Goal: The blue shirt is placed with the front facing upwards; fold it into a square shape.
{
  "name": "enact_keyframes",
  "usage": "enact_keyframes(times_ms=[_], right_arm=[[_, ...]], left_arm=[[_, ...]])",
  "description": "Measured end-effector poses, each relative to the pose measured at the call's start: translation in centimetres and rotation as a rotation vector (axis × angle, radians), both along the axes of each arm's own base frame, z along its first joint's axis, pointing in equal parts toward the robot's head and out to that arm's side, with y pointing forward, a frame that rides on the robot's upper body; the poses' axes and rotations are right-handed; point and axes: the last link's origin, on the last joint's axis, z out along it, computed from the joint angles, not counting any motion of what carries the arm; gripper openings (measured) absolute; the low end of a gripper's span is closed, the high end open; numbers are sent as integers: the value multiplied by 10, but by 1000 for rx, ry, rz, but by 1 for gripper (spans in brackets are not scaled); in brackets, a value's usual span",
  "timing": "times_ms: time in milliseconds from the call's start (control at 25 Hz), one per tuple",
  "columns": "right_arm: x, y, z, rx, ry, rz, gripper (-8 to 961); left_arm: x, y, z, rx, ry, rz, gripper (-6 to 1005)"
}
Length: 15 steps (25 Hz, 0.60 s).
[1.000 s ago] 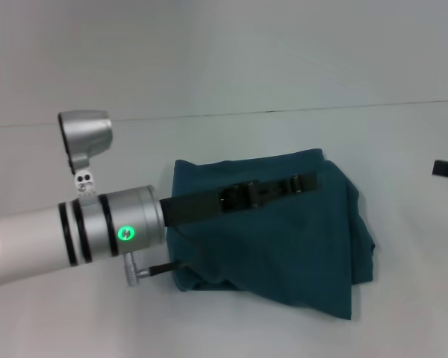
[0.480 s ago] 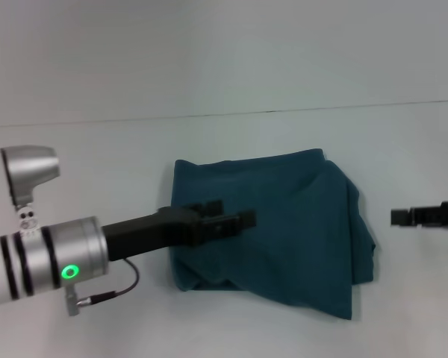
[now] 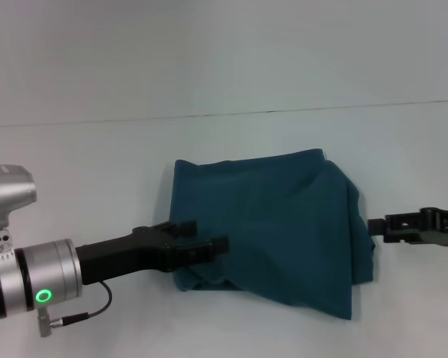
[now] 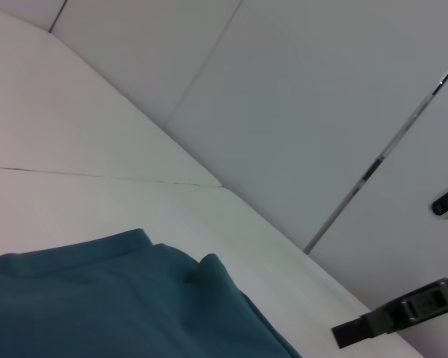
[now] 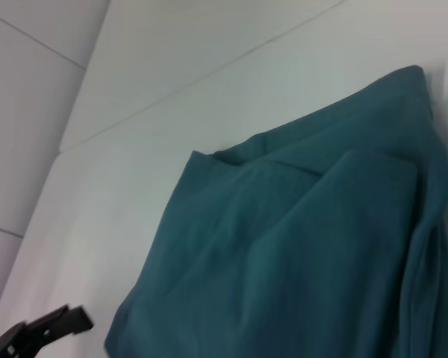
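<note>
Blue shirt (image 3: 276, 224), folded to a rough square, lies mid-bench (image 3: 97, 156); its lettering is hidden. Left gripper (image 3: 201, 242), fingers wide open and empty, overlaps the near-left edge. Right gripper (image 3: 381, 226), partly cut off by the frame, sits just right of the shirt; its opening cannot be told. Bare bench surrounds all edges.

White table (image 3: 97, 156) under both claws, spreading far past them; pale panelled wall (image 4: 321, 89) behind, beyond claw tips.
</note>
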Motion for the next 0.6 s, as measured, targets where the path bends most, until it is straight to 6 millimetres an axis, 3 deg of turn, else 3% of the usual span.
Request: enact_keyframes(times_ms=[80, 600], right_arm=[[-1, 5, -6, 1, -4, -7, 604], [-3, 19, -33, 15, -45, -43, 594]], left_arm=[[-1, 0, 1, 5, -1, 5, 952], [-6, 0, 3, 19, -3, 23, 952]])
